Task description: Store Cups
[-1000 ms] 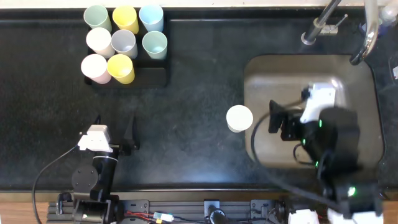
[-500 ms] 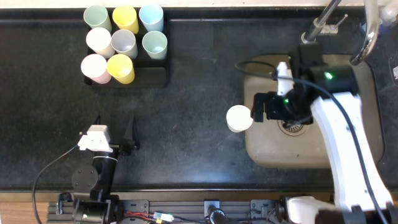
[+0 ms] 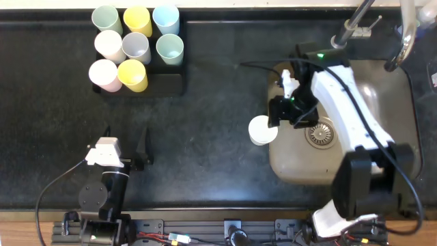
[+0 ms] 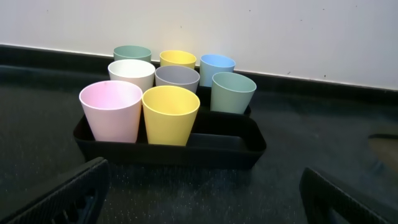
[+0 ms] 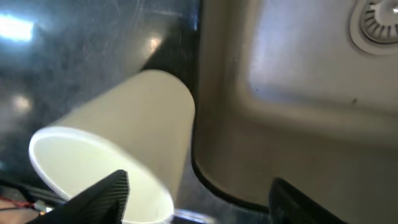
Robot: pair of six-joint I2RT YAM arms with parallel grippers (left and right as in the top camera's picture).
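Observation:
A white cup [image 3: 262,130] stands on the dark counter just off the sink's left rim; it looms close and tilted in the right wrist view as the white cup [image 5: 124,143]. My right gripper [image 3: 282,116] hovers over that rim, open, with the cup partly in front of the gap of the right gripper [image 5: 202,199] and not clasped. A black tray [image 3: 168,84] at the back left holds several pastel cups upright. My left gripper [image 3: 125,142] rests open near the front left and faces the tray [image 4: 224,149] from a distance; nothing sits in the left gripper [image 4: 205,199].
The steel sink [image 3: 382,89] with its drain [image 3: 319,133] fills the right side, and a faucet [image 3: 351,24] stands behind it. The right arm's cable loops over the sink's left rim. Bare dark counter lies between tray and sink.
The right arm has swung out of the sink's middle and leftward, bringing its gripper to the sink's left rim beside the white cup. The cup and the left arm have stayed put.

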